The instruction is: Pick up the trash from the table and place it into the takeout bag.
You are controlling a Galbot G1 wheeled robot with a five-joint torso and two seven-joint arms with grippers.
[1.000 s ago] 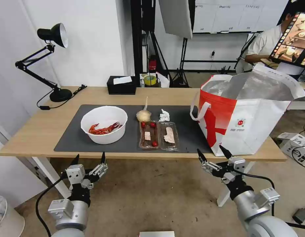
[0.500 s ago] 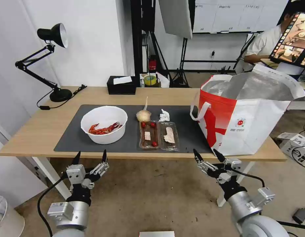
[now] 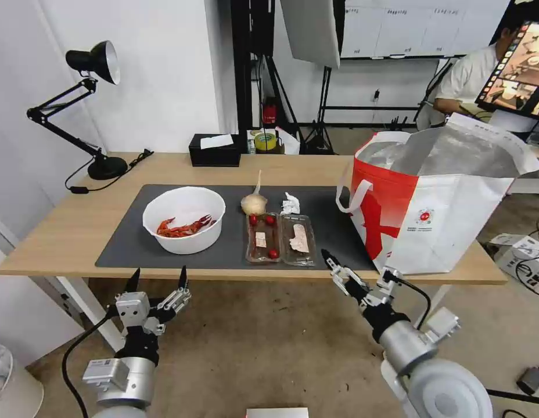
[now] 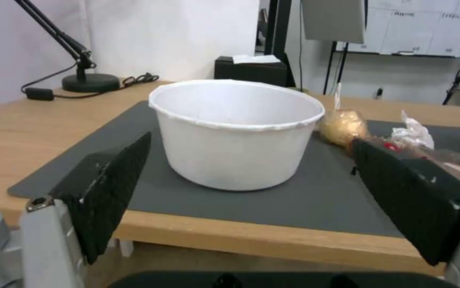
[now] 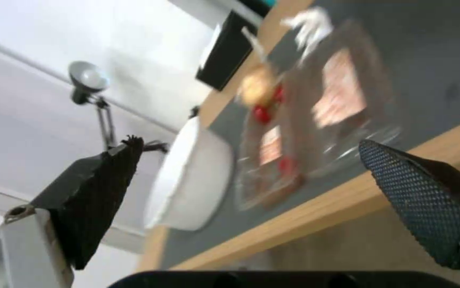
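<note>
Hovering right pincer [image 3: 354, 274] spread wide, clear tray [image 3: 279, 238] just beyond on table [image 3: 60, 232]

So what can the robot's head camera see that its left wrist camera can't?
Head view alone: the takeout bag standing at the table's right end, red crayfish shells inside the bowl, the lamp's shade, and the right gripper, open over the table edge. Left wrist view alone: the bowl's outer wall seen side-on, framed close by the open left gripper. Both share the white bowl, the beige knotted bundle, the crumpled tissue, the grey mat and the black tissue box.
</note>
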